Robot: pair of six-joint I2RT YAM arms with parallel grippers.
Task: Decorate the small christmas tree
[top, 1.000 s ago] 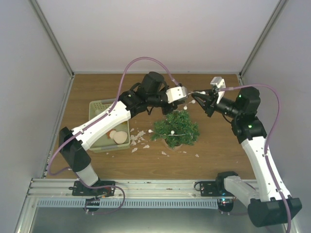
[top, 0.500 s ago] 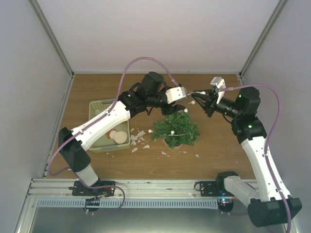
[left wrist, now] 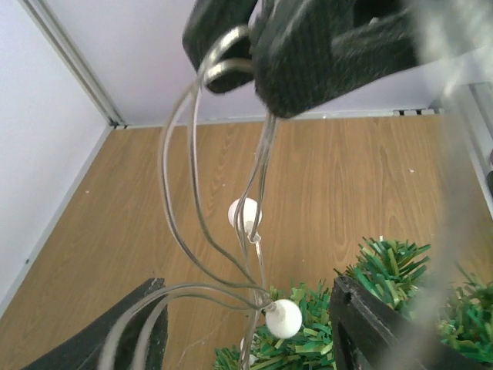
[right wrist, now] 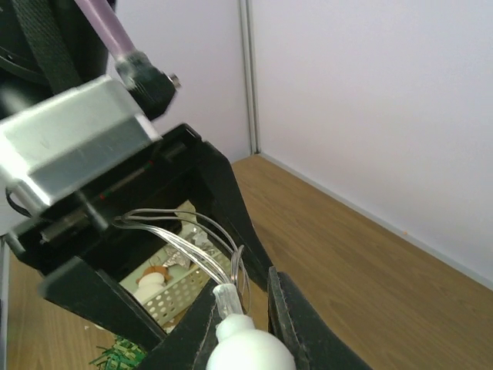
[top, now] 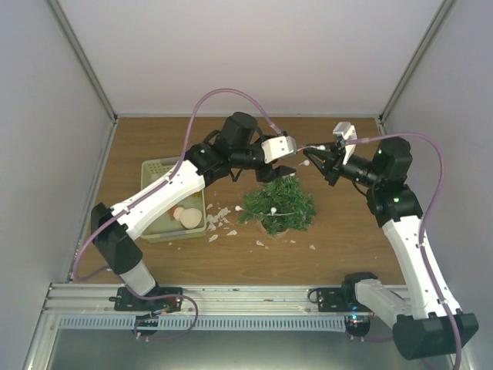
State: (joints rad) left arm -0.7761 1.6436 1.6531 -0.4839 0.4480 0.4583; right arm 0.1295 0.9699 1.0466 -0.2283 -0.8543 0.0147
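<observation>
Right gripper (right wrist: 243, 297): narrow, pinching light string (left wrist: 245, 214).
Left gripper (left wrist: 246, 312): wide, strands passing between.
Small christmas tree (top: 281, 202): worktop (top: 347, 231) centre.

Wooden table (top: 347, 250), plain pale walls (top: 246, 54)

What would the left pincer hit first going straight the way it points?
Probably the thin clear wire string of white round bulbs hanging ahead of the left pincer, then the right pincer holding it; depth unclear.
</observation>
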